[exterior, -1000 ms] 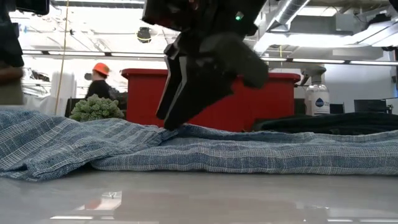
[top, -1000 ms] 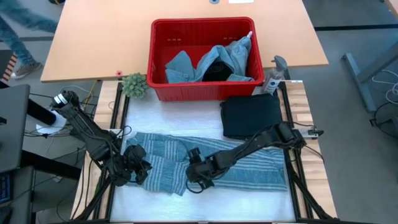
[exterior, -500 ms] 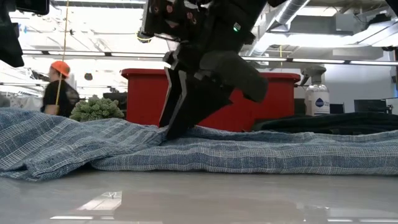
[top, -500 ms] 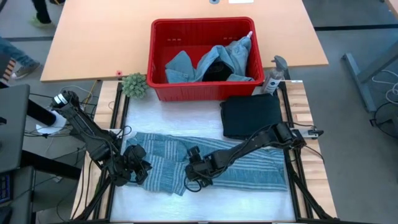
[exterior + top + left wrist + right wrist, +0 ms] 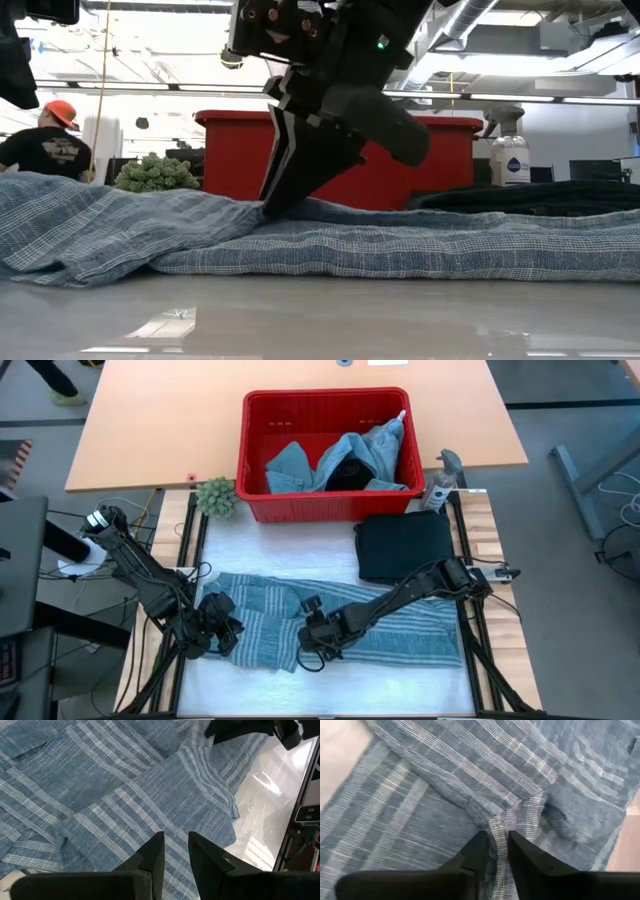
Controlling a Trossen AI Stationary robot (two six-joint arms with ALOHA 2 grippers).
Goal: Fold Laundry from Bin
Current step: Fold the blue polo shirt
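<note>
The blue-grey striped cloth [image 5: 400,630] lies spread along the near half of the table, bunched at its left end [image 5: 60,225]. My left gripper [image 5: 228,635] is well above that left end, fingers nearly together over the cloth [image 5: 125,795]. My right gripper [image 5: 308,652] is at the cloth's middle near its near edge, shut on a raised fold. The red bin [image 5: 325,396] stands at the far side and holds light blue denim [image 5: 290,465] and a black garment [image 5: 345,472]. A folded black garment [image 5: 405,545] lies flat in front of the bin, to the right. My left gripper has its two fingers [image 5: 150,857] close together above the striped cloth near its left end, coming from above. Cloth shows in the narrow gap [image 5: 175,850], but no edge or fold is caught. The cloth rests on the table. My right gripper pinches a narrow raised fold [image 5: 498,822] of the striped cloth between its two fingers. The fingers [image 5: 285,170] slant down from above onto the cloth. The weave puckers toward the pinch, and the rest of the cloth lies on the table.
A small green plant [image 5: 215,496] stands left of the bin and a spray bottle [image 5: 440,485] right of it. Black frame rails [image 5: 190,540] run along both table sides. A person [image 5: 45,145] is in the room behind.
My right gripper has edged slightly toward the table's left edge, closing on the fold. The cloth's left end lies as before. The person behind the table has walked leftward.
</note>
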